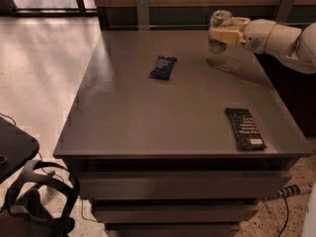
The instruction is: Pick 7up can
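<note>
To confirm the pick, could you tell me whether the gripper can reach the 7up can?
Yes, it seems so: the gripper is shut on the 7up can, holding it above the table's far side; nothing blocks it.

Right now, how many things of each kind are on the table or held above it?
Drink cans: 1, the 7up can, held above the table by the gripper at the far right
Dark snack wrappers: 2, the far wrapper and the near wrapper, both lying flat
Total: 3
</note>
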Robot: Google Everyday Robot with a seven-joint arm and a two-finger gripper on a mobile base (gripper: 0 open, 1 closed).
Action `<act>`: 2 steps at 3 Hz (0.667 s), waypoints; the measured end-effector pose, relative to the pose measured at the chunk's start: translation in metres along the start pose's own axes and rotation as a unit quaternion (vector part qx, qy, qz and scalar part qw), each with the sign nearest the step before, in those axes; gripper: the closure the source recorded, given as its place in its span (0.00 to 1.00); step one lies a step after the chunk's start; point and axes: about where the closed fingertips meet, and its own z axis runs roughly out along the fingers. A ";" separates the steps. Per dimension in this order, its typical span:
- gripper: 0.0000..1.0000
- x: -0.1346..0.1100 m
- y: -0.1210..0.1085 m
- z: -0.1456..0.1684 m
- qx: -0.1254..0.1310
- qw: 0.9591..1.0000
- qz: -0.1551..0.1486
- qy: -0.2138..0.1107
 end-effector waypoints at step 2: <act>1.00 -0.057 -0.007 -0.026 0.023 0.998 -0.051 -0.004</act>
